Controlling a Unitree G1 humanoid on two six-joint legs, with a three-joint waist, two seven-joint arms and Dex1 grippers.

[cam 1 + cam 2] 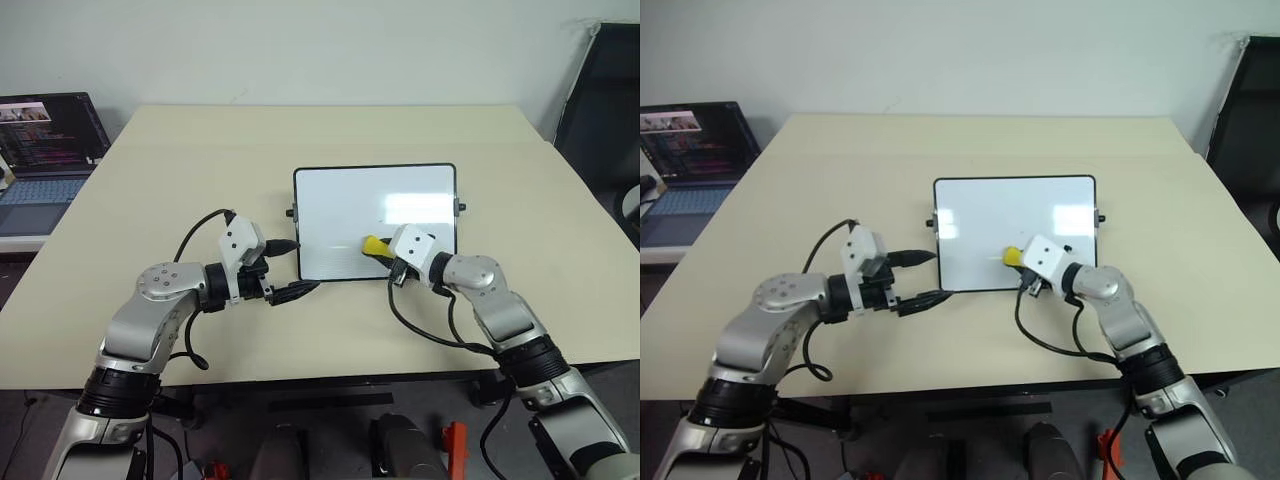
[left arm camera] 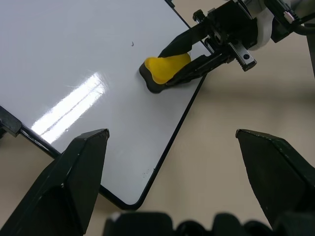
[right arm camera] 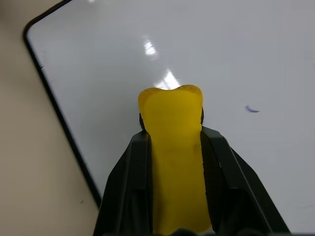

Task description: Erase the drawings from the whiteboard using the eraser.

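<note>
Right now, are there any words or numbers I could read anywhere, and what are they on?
Laptop screen: lines of text, too small to read.
Whiteboard: no words or numbers; one tiny dark mark, a stroke and not a letter.
Eraser, table: no writing to be seen.
So there is nothing here that can be read.

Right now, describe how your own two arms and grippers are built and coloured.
Both arms are silver-grey metal segments with rounded joint housings and black collars. The left gripper and right gripper each carry a white boxy camera housing and two tapered black fingers. Loose black cables loop from each wrist back along the forearm.
</note>
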